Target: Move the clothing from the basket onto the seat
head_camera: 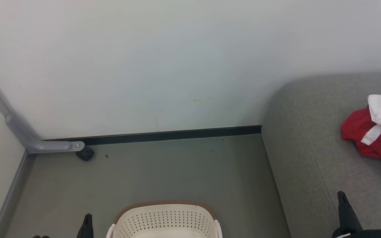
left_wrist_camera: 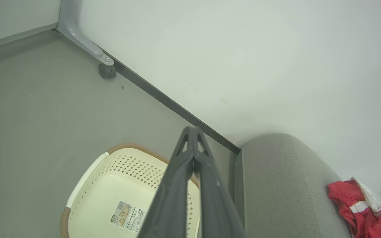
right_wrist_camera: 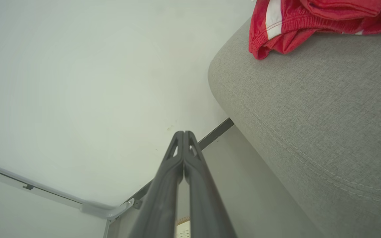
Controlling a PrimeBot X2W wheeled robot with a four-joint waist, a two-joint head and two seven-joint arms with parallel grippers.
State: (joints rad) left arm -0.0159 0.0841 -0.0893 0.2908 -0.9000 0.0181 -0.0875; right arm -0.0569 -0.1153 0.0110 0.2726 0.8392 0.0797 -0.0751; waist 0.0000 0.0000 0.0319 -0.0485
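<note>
Left hand pressed closed, empty; right hand likewise

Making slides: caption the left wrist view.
Shut left gripper near the basket; red clothing lies on the grey seat.

Tally, near centre floor: one cream perforated laundry basket, with one paper label inside it.

Right side: one grey sofa, bearing one heap of red-and-white clothing. The number of garments in the heap could not be told.

Far left corner: one grey metal bracket, one screw, one black caster.

Far wall: one black skirting strip.

Grippers counted two: one left gripper and one right gripper, each with two dark fingers.
</note>
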